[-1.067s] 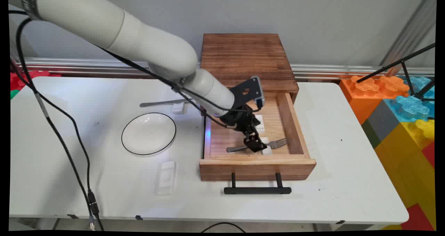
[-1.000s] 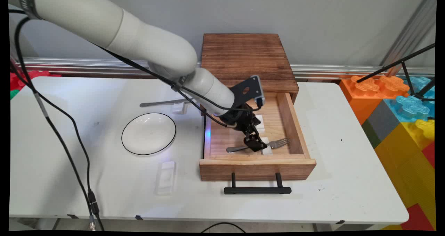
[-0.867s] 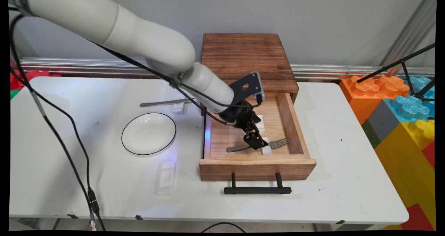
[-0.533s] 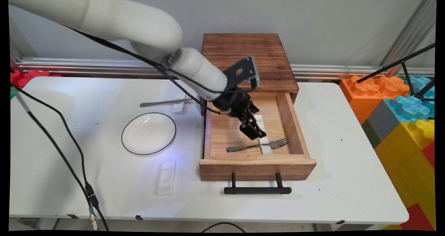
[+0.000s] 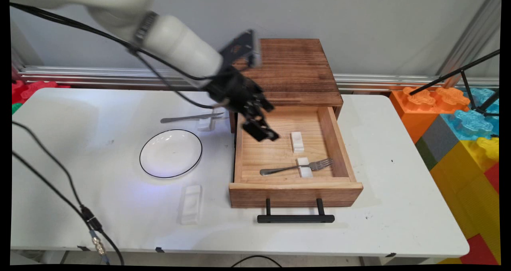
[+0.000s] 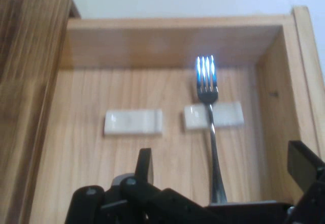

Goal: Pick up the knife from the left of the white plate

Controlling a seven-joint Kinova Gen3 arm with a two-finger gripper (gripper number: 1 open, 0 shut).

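The open drawer (image 5: pixel 334 137) is walled on all four sides, and the cabinet (image 5: pixel 287 69) overhangs its back, so the way in is from above. On its floor a fork (image 5: pixel 295 168) lies across one white rest (image 5: pixel 305 169) near the front wall, with a second white rest (image 5: pixel 297 141) behind it; but for the fork's handle, the left half of the floor is bare wood. The gripper (image 5: pixel 261 132), jaws spread and empty, hangs above the drawer's back left corner.

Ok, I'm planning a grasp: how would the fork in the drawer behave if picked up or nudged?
The fork looks like thin polished metal, so probably stiff, light and a bit slippery. Its neck lies across a small white rest in the drawer, so a nudge may pivot it or slide it off.
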